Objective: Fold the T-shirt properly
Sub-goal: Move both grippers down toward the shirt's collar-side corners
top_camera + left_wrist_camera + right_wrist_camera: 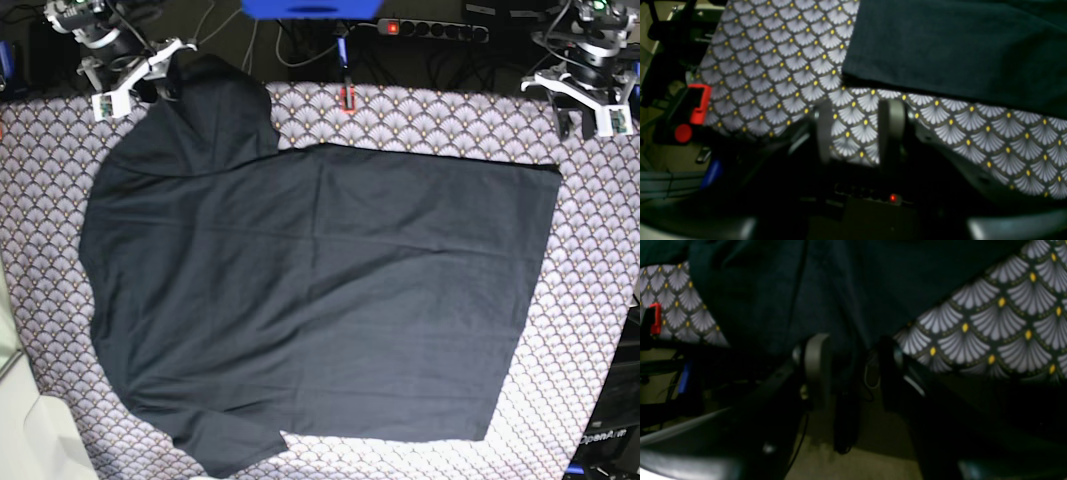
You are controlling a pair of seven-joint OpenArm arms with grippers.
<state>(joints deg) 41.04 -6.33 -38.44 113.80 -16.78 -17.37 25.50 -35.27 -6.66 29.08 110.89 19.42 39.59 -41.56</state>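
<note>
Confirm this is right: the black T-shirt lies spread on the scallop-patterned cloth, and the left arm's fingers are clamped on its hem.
Not quite. The T-shirt does lie spread on the patterned cloth, but the left wrist view shows the left fingers apart over bare cloth, short of the hem, gripping nothing.

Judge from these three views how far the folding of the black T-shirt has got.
Done: the T-shirt lies spread on the patterned cloth, unfolded.
In hand: the right gripper has shirt fabric between its fingers at the raised far corner; the left gripper is open over bare cloth, beside the hem.
Left: every fold.
</note>
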